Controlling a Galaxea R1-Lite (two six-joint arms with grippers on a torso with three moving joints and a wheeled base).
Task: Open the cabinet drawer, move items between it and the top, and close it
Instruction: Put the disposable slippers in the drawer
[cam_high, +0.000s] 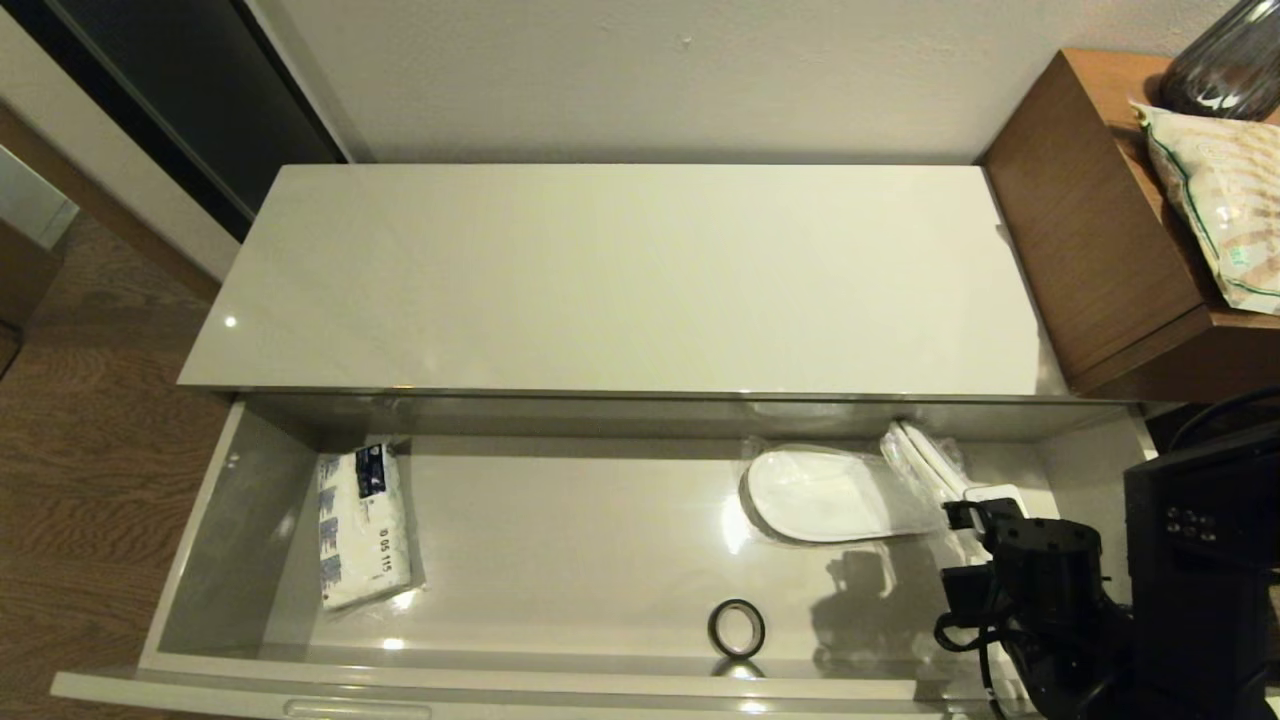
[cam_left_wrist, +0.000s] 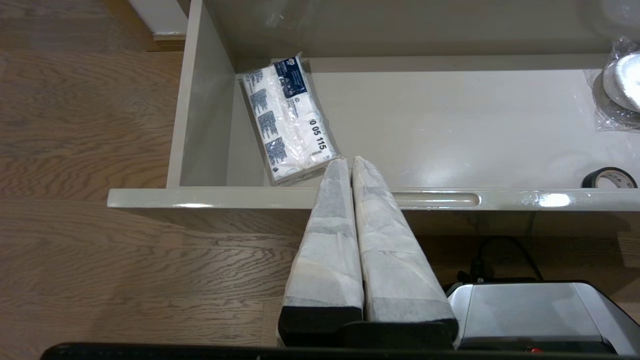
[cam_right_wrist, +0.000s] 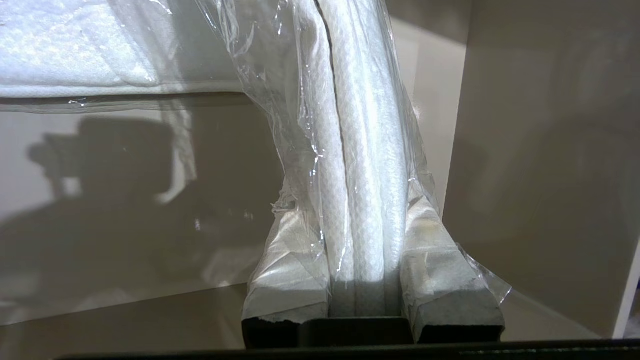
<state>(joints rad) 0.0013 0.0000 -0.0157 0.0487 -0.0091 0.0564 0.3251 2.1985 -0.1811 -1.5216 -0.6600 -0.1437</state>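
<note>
The wide grey-beige drawer (cam_high: 240, 500) stands pulled open below the bare cream-white top (cam_high: 620, 280). A white tissue pack with blue print (cam_high: 363, 525) lies at the drawer's left end, also in the left wrist view (cam_left_wrist: 287, 120). A small black ring (cam_high: 737, 628) rests near the front rim. White slippers in clear wrap (cam_high: 830, 495) lie at the right end. My right gripper (cam_high: 985, 500) is shut on the wrapped slippers' edge (cam_right_wrist: 362, 200), one end raised off the drawer floor. My left gripper (cam_left_wrist: 348, 161) is shut and empty, hovering over the drawer's front rim (cam_left_wrist: 200, 197).
A taller brown wooden table (cam_high: 1090, 250) stands right of the cabinet, carrying a green-trimmed patterned bag (cam_high: 1215, 200) and a dark glass vessel (cam_high: 1225, 65). Wooden floor (cam_high: 90, 440) lies to the left. A slot-shaped notch (cam_left_wrist: 435, 200) sits in the rim beside my left gripper.
</note>
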